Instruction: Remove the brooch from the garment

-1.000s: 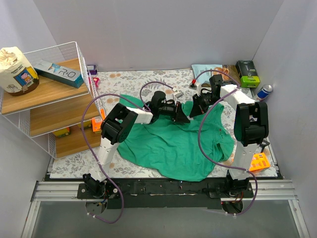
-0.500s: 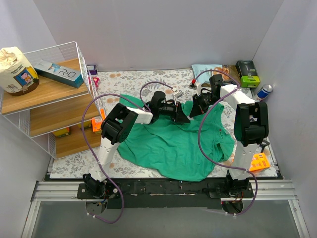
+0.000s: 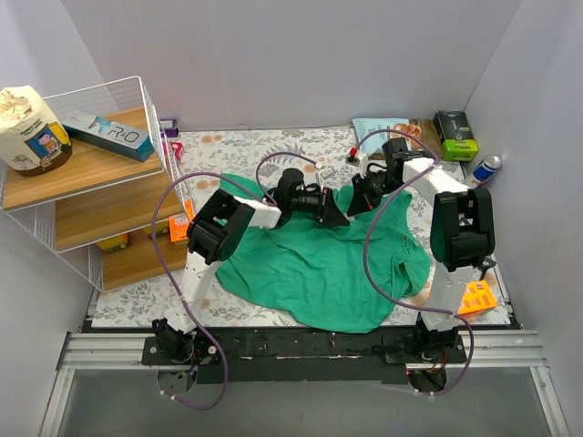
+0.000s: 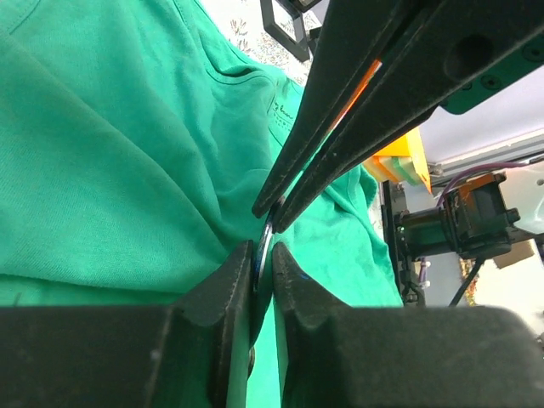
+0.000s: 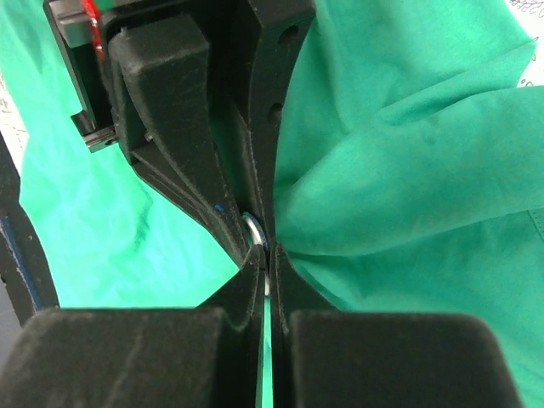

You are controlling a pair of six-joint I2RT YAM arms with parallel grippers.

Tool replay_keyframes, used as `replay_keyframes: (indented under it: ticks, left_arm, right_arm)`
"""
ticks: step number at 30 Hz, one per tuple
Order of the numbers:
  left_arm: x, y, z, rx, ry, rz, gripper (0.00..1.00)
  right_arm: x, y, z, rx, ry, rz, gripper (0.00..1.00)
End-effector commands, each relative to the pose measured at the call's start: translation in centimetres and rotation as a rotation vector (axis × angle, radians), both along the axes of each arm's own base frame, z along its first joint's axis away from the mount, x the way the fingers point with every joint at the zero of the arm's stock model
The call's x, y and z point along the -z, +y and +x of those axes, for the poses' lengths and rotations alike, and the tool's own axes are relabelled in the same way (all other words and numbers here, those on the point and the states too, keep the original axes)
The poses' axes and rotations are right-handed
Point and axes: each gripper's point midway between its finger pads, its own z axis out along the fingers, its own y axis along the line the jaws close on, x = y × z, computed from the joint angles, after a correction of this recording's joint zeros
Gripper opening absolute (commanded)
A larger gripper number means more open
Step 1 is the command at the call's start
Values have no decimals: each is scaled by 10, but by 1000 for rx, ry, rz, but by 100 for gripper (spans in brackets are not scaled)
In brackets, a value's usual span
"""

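The garment is a wrinkled green shirt spread over the mat, bunched at its far edge where both grippers meet. The brooch shows only as a thin silvery disc seen edge-on, also in the right wrist view. My left gripper reaches in from the left, and its jaws are shut on the brooch's lower edge. From the right, my right gripper has its tips shut on the brooch's opposite edge. The top view shows a small pale bit of the brooch between the fingers.
A wire shelf with a bag and a box stands at the left. A green box and a blue can sit at the far right. An orange packet lies by the right arm's base. The floral mat borders the shirt.
The right arm's wrist has stayed in place. Both grippers stay pinched at the same spot on the shirt.
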Motion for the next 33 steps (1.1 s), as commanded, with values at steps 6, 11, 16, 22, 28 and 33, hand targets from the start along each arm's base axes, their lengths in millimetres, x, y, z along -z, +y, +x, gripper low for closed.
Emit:
replay_keyframes:
  ticks: [6, 11, 16, 22, 28, 33]
  left_arm:
    - [-56, -18, 11, -54, -153, -126, 0]
    - [-55, -13, 3, -1, -185, -123, 0]
    - [-56, -8, -2, 41, -221, -126, 0]
    - [-57, -9, -1, 43, -236, -128, 0]
    - [-56, -8, -3, 54, -240, -124, 0]
    - [-55, -8, -1, 52, -245, -119, 0]
  right_arm:
    - [-6, 28, -24, -61, 41, 44, 1]
    - [-13, 19, -15, -110, -10, 22, 14]
    - [-17, 7, -3, -126, 20, 42, 37]
    - [-14, 3, -15, -175, 46, 50, 39]
    - [-17, -3, -15, -204, 16, 28, 38]
    - [-17, -6, -18, -249, 13, 18, 36]
